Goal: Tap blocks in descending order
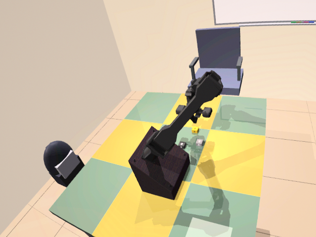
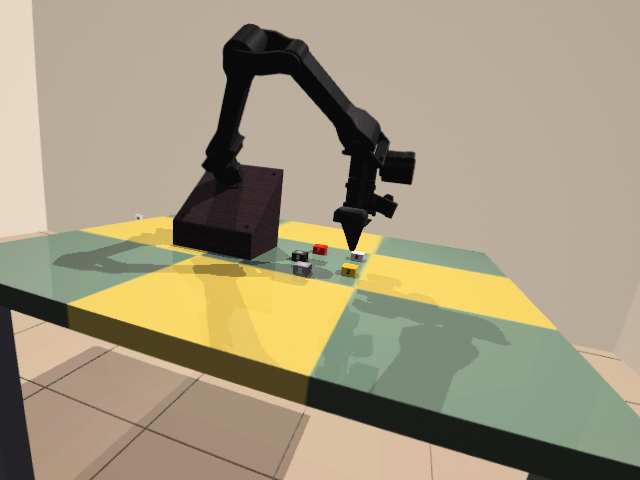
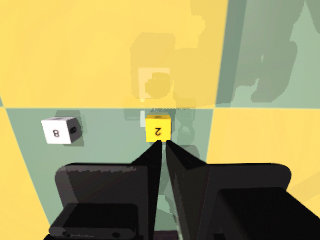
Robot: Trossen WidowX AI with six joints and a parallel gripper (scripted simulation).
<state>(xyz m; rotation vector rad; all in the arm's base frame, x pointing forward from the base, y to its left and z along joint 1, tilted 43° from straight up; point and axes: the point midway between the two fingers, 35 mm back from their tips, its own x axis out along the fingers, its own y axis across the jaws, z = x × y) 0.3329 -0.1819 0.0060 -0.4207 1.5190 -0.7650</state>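
My gripper (image 1: 195,122) (image 2: 353,250) (image 3: 163,144) is shut and empty, tips down, a little above the table beside or over the yellow block. The yellow block (image 1: 195,130) (image 2: 349,270) (image 3: 158,129) shows a 2 and lies just beyond the tips in the wrist view. A white block (image 2: 357,256) (image 3: 56,131) shows an 8. A red block (image 2: 320,249) shows a 7. A black block (image 1: 181,144) (image 2: 299,255) and a grey block (image 1: 199,142) (image 2: 302,268) lie nearer the base; their digits are too small to read surely. The arm hides the red and white blocks in the top view.
The dark wooden base (image 1: 159,173) (image 2: 222,224) stands close to the black block. The table (image 1: 107,176) (image 2: 232,320) has green and yellow squares. A small white thing (image 2: 138,217) shows at the table's far left edge. A blue chair (image 1: 218,48) stands beyond the table.
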